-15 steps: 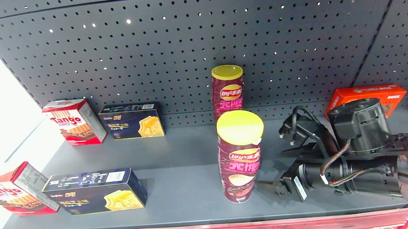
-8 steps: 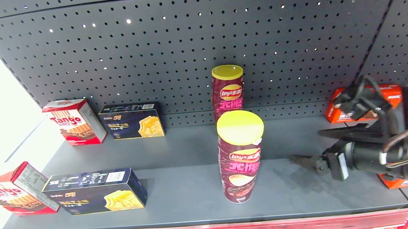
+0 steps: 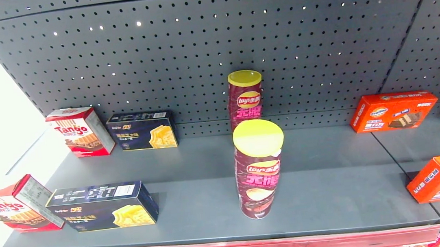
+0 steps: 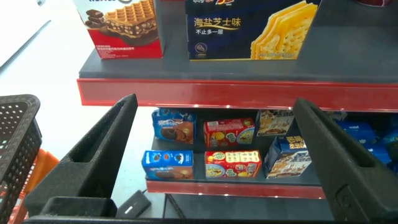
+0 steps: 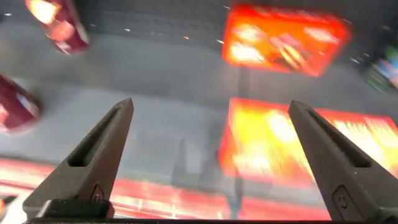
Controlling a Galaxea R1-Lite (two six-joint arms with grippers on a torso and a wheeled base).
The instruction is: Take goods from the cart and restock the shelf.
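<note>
Chip can (image 3: 258,172) upright at frame centre on shelf (image 3: 204,207), left gripper (image 4: 214,158) fingers apart (empty), right gripper (image 5: 211,165) fingers likewise apart

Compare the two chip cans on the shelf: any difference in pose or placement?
Front can stands out in the middle of the shelf; back can stands against the pegboard. Front can's lid hides the back can's base in the head view. Shared: both upright, maroon, yellow lids, labels facing out.
</note>
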